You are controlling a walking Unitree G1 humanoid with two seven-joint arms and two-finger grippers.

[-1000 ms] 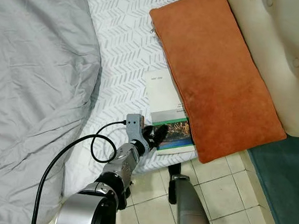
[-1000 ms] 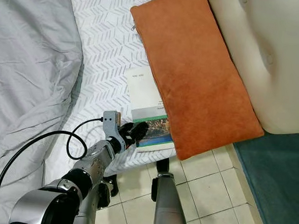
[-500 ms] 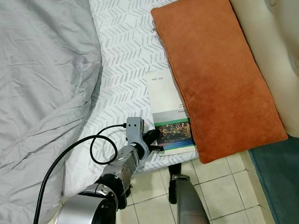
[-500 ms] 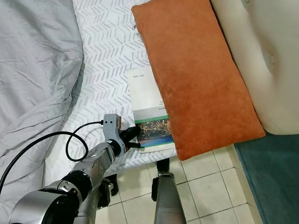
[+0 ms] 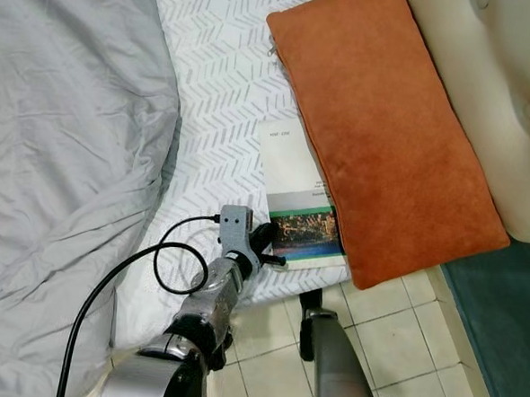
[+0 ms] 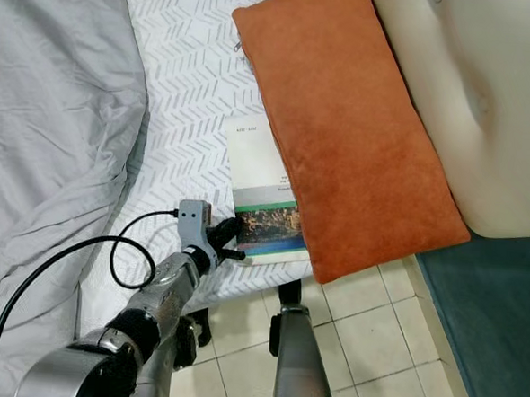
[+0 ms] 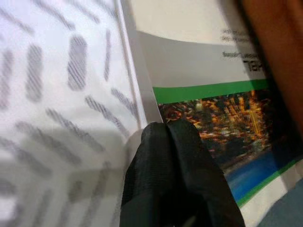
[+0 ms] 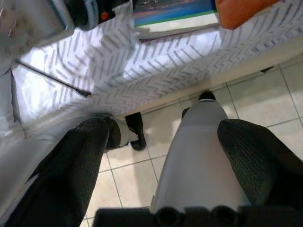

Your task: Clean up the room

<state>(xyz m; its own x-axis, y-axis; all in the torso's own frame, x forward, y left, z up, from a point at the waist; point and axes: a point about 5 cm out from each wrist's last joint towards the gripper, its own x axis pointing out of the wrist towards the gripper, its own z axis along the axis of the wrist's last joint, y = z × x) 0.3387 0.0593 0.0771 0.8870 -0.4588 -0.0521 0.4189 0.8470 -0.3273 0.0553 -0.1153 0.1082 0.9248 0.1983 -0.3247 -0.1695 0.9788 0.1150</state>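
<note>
Head views: my left gripper sits at the near edge of the bed, fingertips at the left edge of the book. The book lies flat on the patterned sheet, its right side tucked under the orange pillow. A grey blanket covers the left of the bed. A black cable loops from my left wrist. My right arm is out of view.

Left wrist view: my fingers are pressed together, tips touching the book's cover at its edge beside the sheet; nothing clamped between them.

Right wrist view: my right fingers are spread wide apart, holding nothing, pointing at the floor tiles under the bed edge.
</note>
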